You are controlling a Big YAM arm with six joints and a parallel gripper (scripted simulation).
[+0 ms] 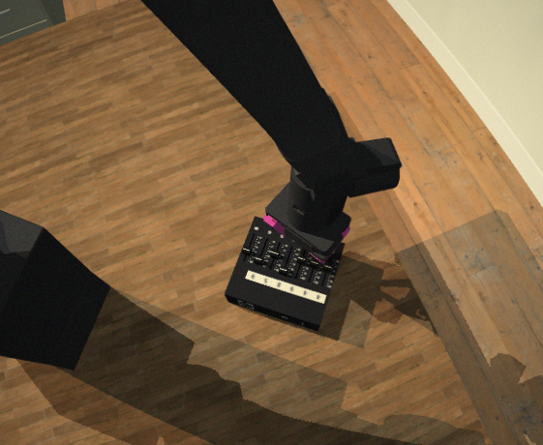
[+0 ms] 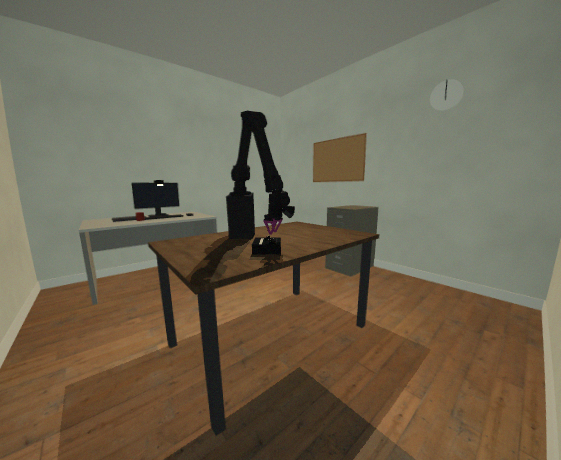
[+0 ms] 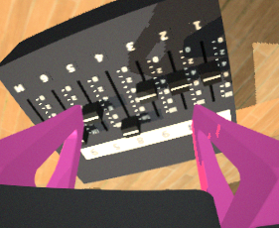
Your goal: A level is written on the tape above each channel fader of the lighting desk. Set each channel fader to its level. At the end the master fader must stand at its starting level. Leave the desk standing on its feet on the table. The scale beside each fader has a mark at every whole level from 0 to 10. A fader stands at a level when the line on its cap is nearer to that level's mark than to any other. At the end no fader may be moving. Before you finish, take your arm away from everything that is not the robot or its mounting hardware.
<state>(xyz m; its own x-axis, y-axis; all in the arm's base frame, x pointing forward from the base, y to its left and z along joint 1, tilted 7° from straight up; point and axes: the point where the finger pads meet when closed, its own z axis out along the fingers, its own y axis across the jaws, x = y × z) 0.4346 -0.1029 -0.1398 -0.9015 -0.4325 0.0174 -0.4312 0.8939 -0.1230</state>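
Fingers [image 1: 273, 223] [image 2: 268, 224], magenta, stand apart with a good gap between their tips and grip nothing. In the wrist view one tip is near the channel 5 cap [image 3: 91, 113]; whether they touch, I cannot tell. Between the tips in that view are the channel 4 cap [image 3: 131, 127], nearest the tape, and the channel 3 cap [image 3: 147, 93]. Farther over come the channel 2 cap [image 3: 180, 84] and the channel 1 cap [image 3: 211, 73]. The master fader's cap is hidden there.

Pale tape [image 1: 285, 286] [image 3: 156, 137] with handwritten-looking levels runs across the black lighting desk [image 1: 275, 300] [image 2: 266, 247] [image 3: 116, 171], which sits flat on the wooden tabletop [image 1: 120, 145] [image 2: 299, 235], below the fingers. The black arm [image 1: 246, 73] [image 2: 266, 155] reaches down to it from a dark pedestal [image 1: 47, 300] [image 2: 240, 215]. Beyond are a grey cabinet [image 2: 354, 220], a monitor [image 2: 155, 196] and a red mug [image 2: 140, 216].
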